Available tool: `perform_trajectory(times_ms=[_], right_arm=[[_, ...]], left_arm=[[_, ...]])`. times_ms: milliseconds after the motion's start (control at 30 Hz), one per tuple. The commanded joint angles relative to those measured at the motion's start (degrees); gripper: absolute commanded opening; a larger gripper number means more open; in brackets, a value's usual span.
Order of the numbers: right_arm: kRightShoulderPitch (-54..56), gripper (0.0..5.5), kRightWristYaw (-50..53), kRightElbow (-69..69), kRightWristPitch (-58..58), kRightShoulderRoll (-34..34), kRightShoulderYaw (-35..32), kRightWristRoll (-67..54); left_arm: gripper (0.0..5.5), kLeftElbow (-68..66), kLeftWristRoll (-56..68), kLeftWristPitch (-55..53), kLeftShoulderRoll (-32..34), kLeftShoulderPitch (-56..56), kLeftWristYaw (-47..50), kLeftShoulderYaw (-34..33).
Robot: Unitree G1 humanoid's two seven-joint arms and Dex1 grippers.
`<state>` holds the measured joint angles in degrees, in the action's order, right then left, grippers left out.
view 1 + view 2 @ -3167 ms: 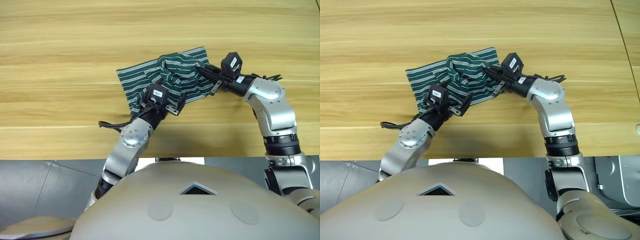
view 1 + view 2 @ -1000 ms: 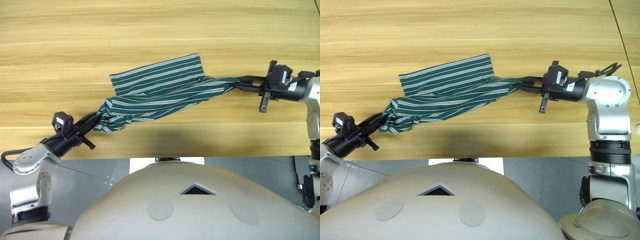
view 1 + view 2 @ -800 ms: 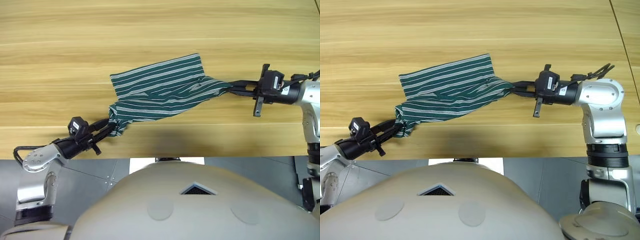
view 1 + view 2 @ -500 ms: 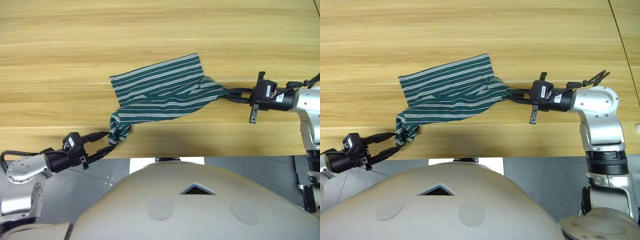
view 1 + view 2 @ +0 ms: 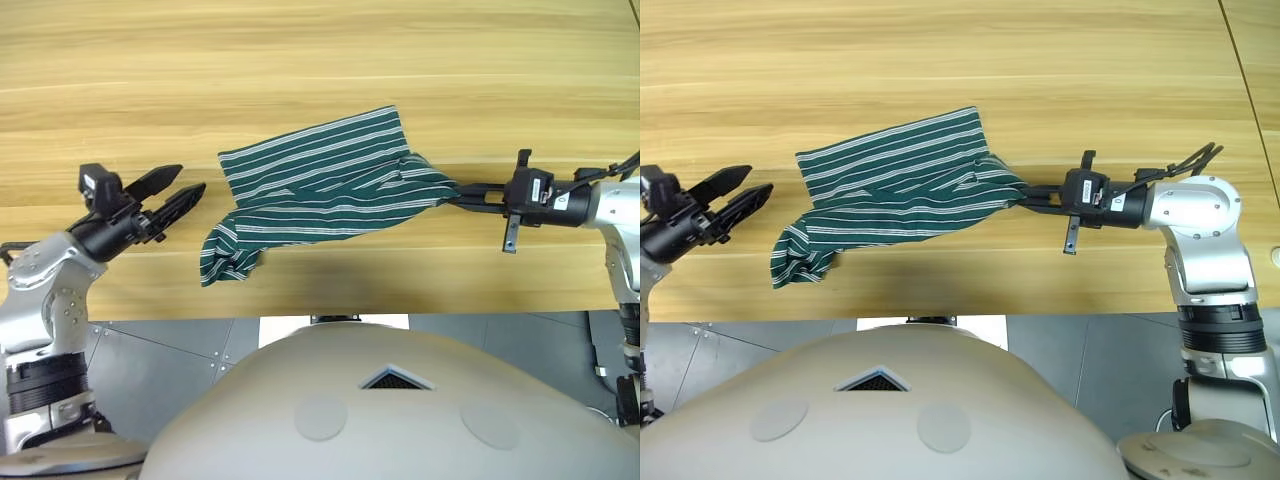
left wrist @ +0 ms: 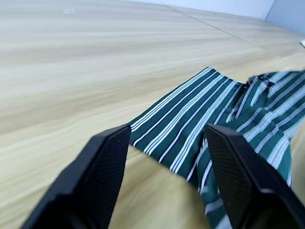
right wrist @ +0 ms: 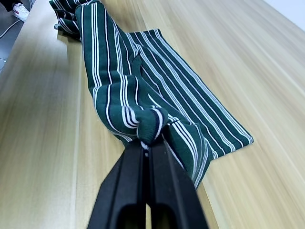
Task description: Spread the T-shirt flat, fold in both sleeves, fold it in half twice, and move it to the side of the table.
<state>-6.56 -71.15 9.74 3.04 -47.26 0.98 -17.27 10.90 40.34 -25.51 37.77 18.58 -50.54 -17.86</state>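
**Striped T-shirt partly spread, one tool grasping and one released**

The wooden worktop (image 5: 320, 50) runs across the head views, its near edge toward the robot. The T-shirt (image 5: 320, 185), dark green with thin white stripes, lies on the worktop near that edge, about midway along it. It is not flat. The far portion lies smooth, with a straight hem and a square corner. The near portion is creased and overlaps itself. At the shirt's left end the cloth gathers into a crumpled lump (image 5: 227, 258) just inside the near edge of the worktop. At its right end the cloth narrows to a point.

The right tool (image 5: 452, 189) is clenched on that narrowed end. In the right wrist view its two fingers (image 7: 143, 191) press together on a rolled fold of fabric, and the rest of the shirt stretches away from them along the worktop. The right arm lies low and level over the worktop.

The left tool (image 5: 190, 180) is released, with its fingers (image 6: 107, 171) spread apart and nothing between them. It sits to the left of the shirt, apart from the cloth, with its tips directed toward the shirt's left edge.
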Motion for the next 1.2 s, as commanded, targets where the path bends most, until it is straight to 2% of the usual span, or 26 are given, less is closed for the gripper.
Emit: perform_trajectory(times_ms=[33, 167, 400, 533, 733, 967, 1200], right_arm=[[-0.9, 0.0, 0.82, 1.28, 0.51, -0.66, 0.6, 1.49], [-2.27, 0.0, 1.95, 2.76, 0.39, -0.59, 0.6, 2.07], [-2.64, 0.0, 3.18, 3.74, 0.36, -0.78, 0.59, 2.38], [-2.07, 0.0, 3.22, 3.47, 0.6, -0.88, 0.55, 2.23], [-1.41, 0.0, 3.25, 3.26, 0.96, -0.84, 0.56, 2.29], [-1.67, 0.0, 3.91, 3.7, 1.12, -0.67, 0.71, 2.64], [-1.59, 0.0, 4.83, 4.07, 0.99, -0.66, 1.03, 3.03]], left_arm=[[2.76, -4.84, 0.88, -11.86, -0.59, -8.95, 5.98, 3.82], [2.76, -7.45, -2.26, -15.56, 0.91, -10.32, 6.22, 6.96], [2.76, 4.85, -7.77, -12.35, 3.95, 2.43, 3.7, 10.47], [2.76, 9.82, -9.91, -9.84, 5.91, 9.01, 2.5, 8.86], [2.76, 11.24, -17.9, -4.96, 7.35, 11.58, 3.95, 12.83], [2.76, 14.14, -16.87, -5.14, 6.25, 11.74, 3.76, 13.09], [1.5, 17.97, -7.07, -10.01, 3.9, 11.3, 2.32, 9.97]])
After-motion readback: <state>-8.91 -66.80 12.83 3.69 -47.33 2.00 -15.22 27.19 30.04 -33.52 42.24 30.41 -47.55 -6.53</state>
